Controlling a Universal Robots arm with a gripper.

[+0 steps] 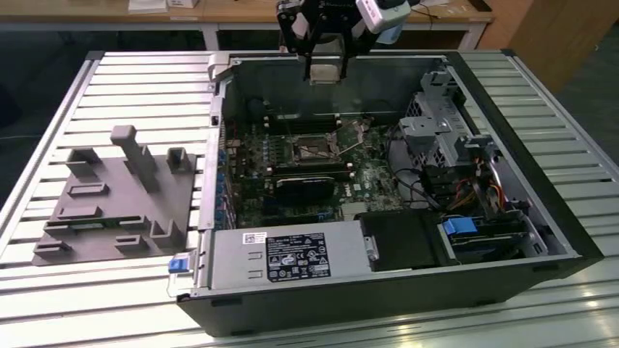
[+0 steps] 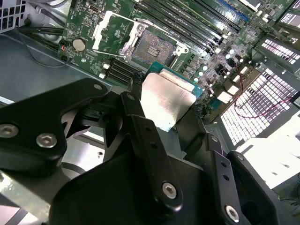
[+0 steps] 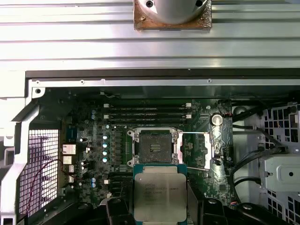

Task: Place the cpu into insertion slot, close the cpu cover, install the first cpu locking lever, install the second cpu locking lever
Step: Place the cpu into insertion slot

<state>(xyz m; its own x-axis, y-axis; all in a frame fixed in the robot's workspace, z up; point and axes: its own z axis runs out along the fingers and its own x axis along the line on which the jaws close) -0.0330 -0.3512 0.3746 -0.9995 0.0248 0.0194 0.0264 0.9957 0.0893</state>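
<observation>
In the exterior view my gripper (image 1: 324, 67) hangs above the back wall of the open computer case, shut on the cpu (image 1: 325, 67). Both wrist views show the cpu's dull silver top and green edge (image 2: 166, 99) (image 3: 159, 192) between black fingers (image 2: 140, 124) (image 3: 117, 206). Below, on the green board, the insertion slot (image 1: 312, 151) (image 2: 152, 47) (image 3: 154, 147) lies bare with a dark centre. The cpu cover (image 2: 112, 30) (image 3: 194, 150) is swung open to one side of the slot, lying flat beside it. The cpu is well above the slot and not touching it.
The case walls (image 1: 334, 90) enclose the board. A black heatsink block (image 1: 304, 190) sits near the slot, with memory slots (image 3: 147, 112) on the other side. A drive cage (image 1: 435, 130) with cables and a power supply (image 1: 280, 257) fill the case's other parts. A grey fixture (image 1: 116, 196) lies on the slatted table.
</observation>
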